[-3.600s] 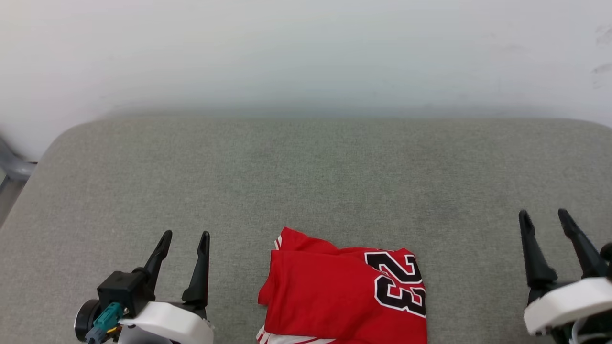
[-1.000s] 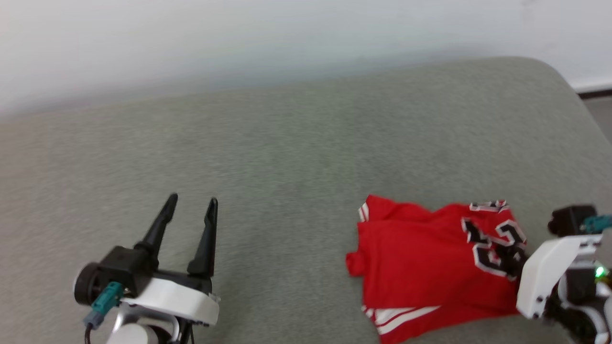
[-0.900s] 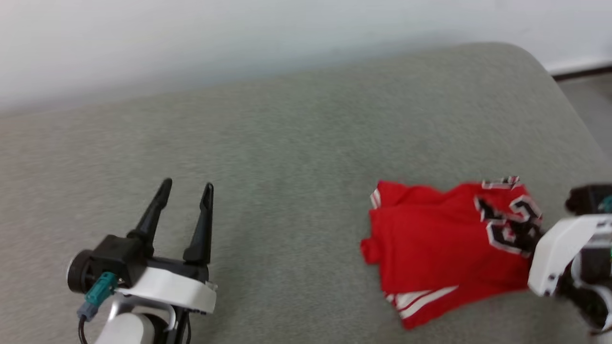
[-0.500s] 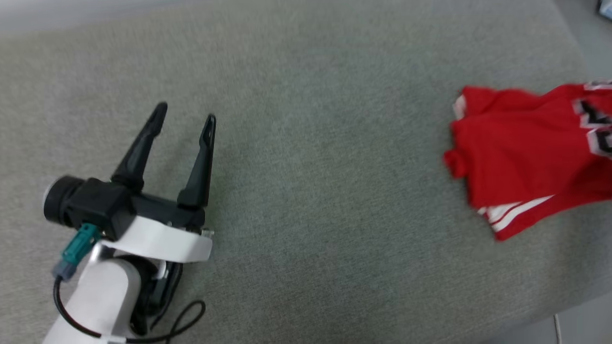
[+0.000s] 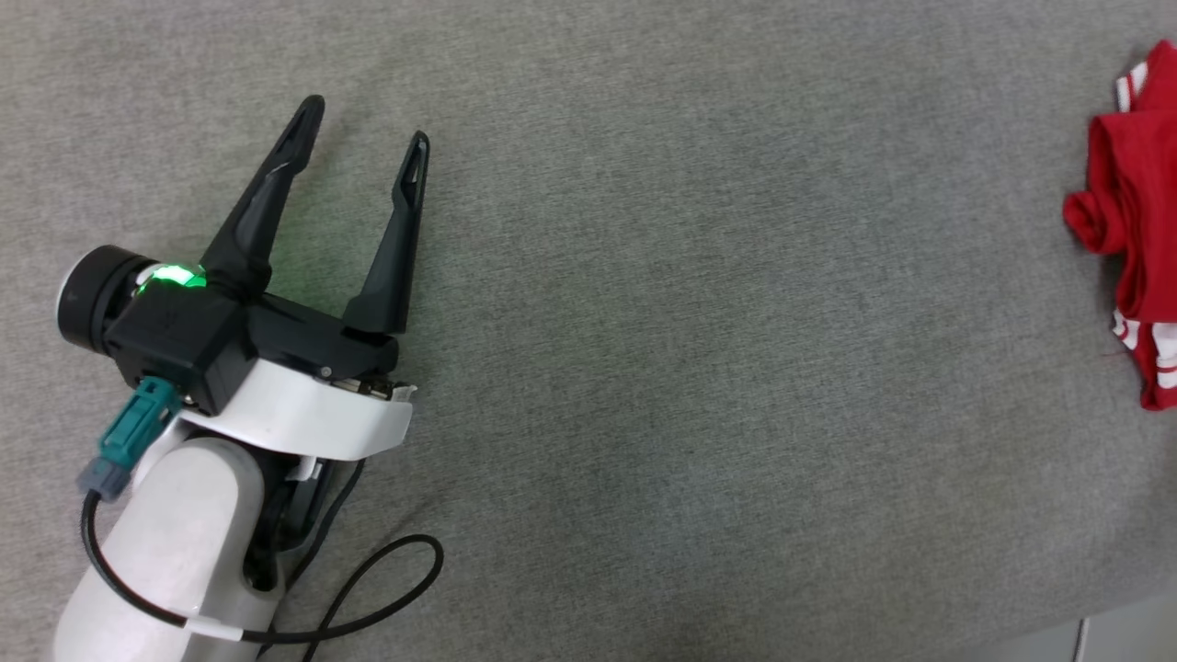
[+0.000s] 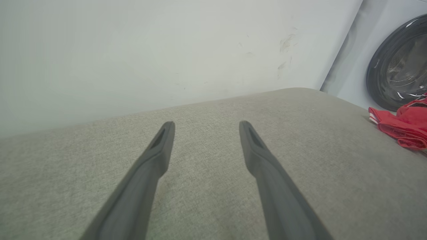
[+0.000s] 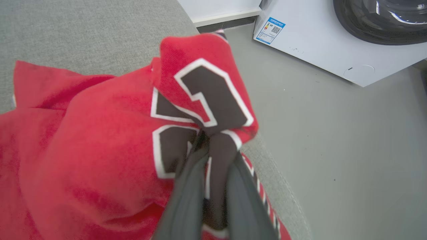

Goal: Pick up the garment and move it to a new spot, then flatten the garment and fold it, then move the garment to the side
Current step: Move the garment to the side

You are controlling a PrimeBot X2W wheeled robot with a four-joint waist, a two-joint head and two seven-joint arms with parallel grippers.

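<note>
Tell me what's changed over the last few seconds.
The right gripper, open and clear of the jersey before, has shut on its numbered edge and dragged it to the robot's right, up to the edge of the pad. The head view swung too. The left gripper stayed open and empty.

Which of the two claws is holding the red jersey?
The right claw: it is shut on the jersey at its dark number. The left claw is open, empty and apart from it.

Red garment point(image 7: 100, 140), white trim, dark number; bunched at the edge of the cushion point(image 7: 83, 26); numbered fold raised.
</note>
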